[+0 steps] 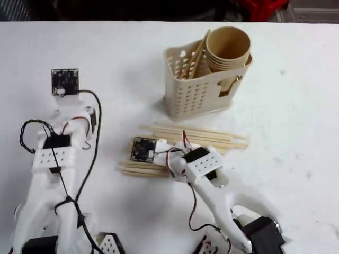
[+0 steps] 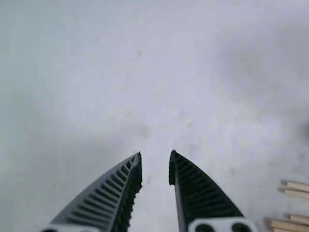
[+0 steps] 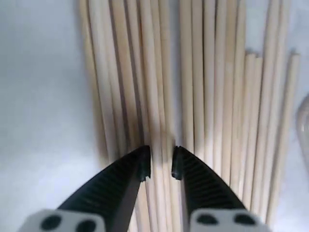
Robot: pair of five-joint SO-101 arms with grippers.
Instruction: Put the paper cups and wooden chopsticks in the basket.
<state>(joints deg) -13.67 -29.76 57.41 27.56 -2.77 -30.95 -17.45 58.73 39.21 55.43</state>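
A cream perforated basket (image 1: 193, 92) stands at the back of the table with stacked paper cups (image 1: 228, 48) and a few wooden chopsticks (image 1: 195, 59) in it. More chopsticks (image 1: 201, 136) lie flat in front of it, and another bunch (image 1: 139, 168) lies under my right arm (image 1: 204, 165). In the right wrist view my right gripper (image 3: 160, 164) hovers just over the row of chopsticks (image 3: 212, 96), open by a narrow gap, with one stick running along that gap. My left gripper (image 2: 154, 166) hangs slightly open over bare table, holding nothing.
The white table (image 1: 296, 132) has free room at the right and back left. My left arm (image 1: 53, 154) with its black cables stands at the left. Chopstick ends (image 2: 292, 205) show at the edge of the left wrist view.
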